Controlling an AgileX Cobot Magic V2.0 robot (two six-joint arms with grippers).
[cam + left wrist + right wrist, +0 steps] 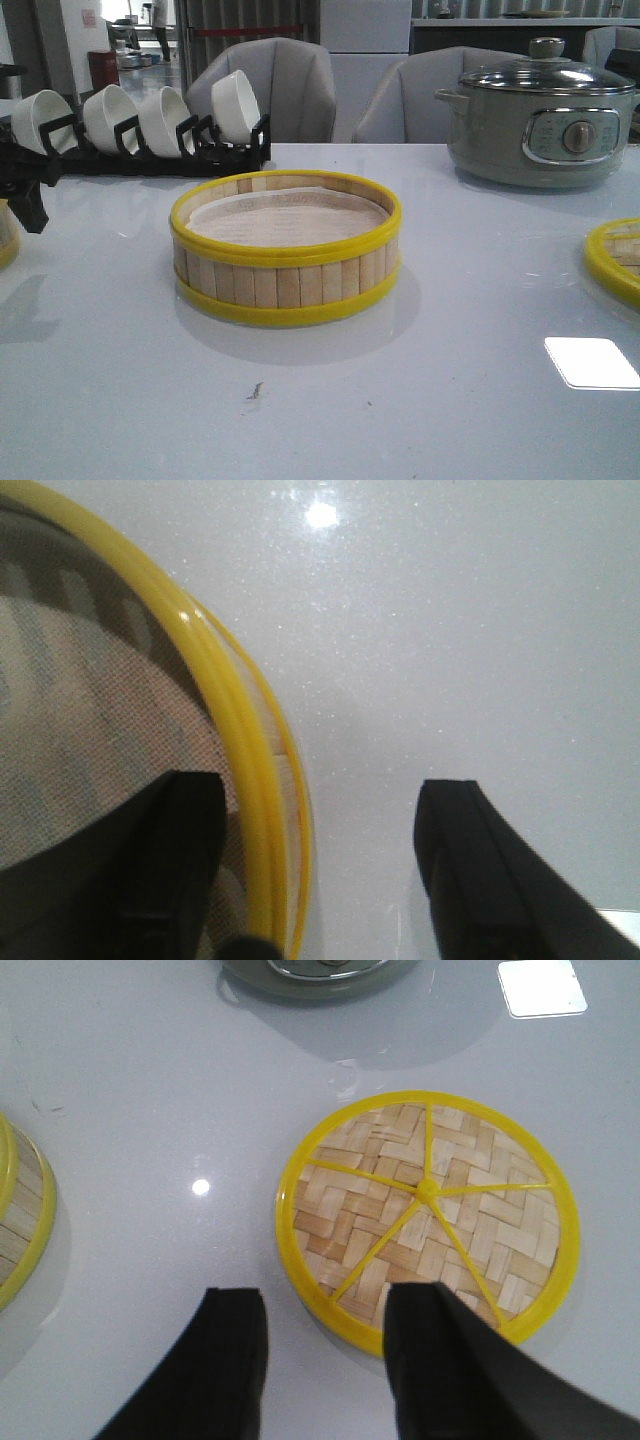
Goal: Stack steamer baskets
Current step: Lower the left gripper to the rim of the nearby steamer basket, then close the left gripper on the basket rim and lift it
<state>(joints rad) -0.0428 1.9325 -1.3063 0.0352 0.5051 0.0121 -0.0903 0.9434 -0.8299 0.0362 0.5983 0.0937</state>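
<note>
One steamer basket (286, 250), with pale slats, yellow rims and a white liner, stands in the middle of the table; its side also shows in the right wrist view (20, 1225). A second steamer basket (235, 750) sits at the table's far left, only a sliver of its rim (5, 240) showing in the front view. My left gripper (320, 815) is open and straddles that rim, one finger (170, 850) over the liner inside and the other outside over the table. My right gripper (325, 1305) is open and holds nothing, hovering at the edge of the woven lid (428, 1215).
The flat woven lid (615, 260) lies at the right edge of the table. A grey-green electric pot (545, 120) stands at the back right. A black rack of white bowls (140, 125) runs along the back left. Grey chairs stand behind the table.
</note>
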